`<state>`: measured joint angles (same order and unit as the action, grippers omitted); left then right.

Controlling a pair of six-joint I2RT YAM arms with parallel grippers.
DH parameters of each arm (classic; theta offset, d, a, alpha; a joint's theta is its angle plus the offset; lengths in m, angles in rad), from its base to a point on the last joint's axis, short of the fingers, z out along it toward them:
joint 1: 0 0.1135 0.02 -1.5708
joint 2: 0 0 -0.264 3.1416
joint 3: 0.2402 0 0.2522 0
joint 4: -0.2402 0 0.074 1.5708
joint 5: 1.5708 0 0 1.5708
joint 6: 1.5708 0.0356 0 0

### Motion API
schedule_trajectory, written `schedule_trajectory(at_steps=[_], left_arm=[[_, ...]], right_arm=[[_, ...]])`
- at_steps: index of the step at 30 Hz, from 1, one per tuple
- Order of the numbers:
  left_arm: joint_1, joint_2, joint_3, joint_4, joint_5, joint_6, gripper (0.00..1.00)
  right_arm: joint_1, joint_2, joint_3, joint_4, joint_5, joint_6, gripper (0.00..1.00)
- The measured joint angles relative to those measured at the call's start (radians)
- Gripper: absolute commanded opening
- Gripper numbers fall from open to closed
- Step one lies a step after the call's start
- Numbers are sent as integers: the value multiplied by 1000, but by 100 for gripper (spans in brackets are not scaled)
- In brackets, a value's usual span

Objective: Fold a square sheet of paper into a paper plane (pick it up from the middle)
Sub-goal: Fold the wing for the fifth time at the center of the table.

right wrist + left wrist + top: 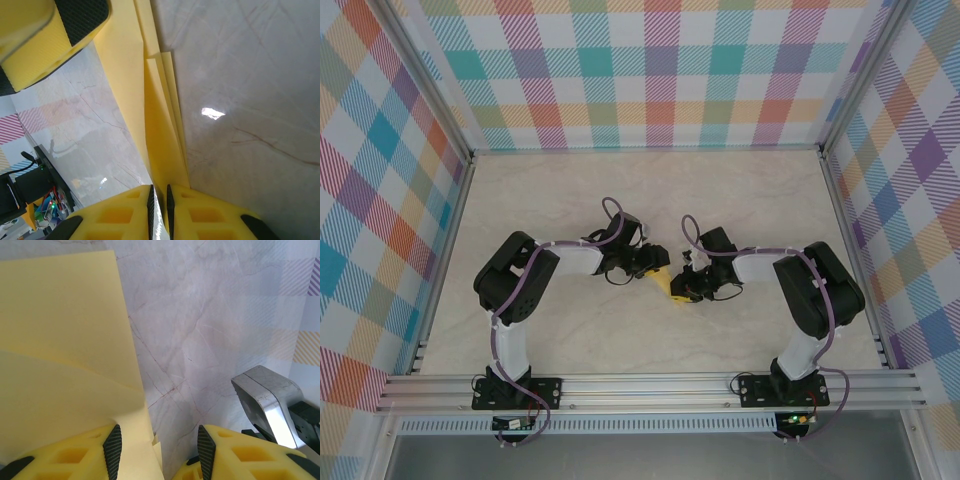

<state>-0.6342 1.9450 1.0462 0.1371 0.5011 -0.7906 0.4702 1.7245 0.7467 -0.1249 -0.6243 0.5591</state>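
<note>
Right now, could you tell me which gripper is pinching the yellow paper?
The right gripper: its jaws stand almost together on the folded yellow paper, while the left gripper has its jaws well apart.

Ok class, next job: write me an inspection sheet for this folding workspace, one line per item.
Surface: pale marble-look table with faint veins.
Job's things: folded yellow paper, several layers, between the two arms.
Clutter: nothing seen.
End effectors: right end effector shut on the paper's edge; left end effector with jaws apart, paper beside one pad.
Cables: purple cables run along both arms.
Surroundings: checked walls, aluminium frame.
</note>
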Motion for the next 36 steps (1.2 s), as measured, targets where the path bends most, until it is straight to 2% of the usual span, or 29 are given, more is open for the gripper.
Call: schedule_trajectory(at_steps=[9,12,15,22,29,36], left_arm=[[0,3,4,-4,4,3,46],[0,3,4,-4,4,3,46],[0,3,4,-4,4,3,46],[0,3,4,-4,4,3,46],[0,3,4,-4,4,3,46],[0,3,4,-5,5,3,46]], right_arm=[[0,-7,0,-34,16,-22,14],[0,-7,0,-38,22,-23,9],[0,-7,-2,-37,22,-22,8],[0,-15,-13,-26,23,-22,15],[0,-32,-19,-45,36,-23,16],[0,-32,-19,-56,50,-25,9]])
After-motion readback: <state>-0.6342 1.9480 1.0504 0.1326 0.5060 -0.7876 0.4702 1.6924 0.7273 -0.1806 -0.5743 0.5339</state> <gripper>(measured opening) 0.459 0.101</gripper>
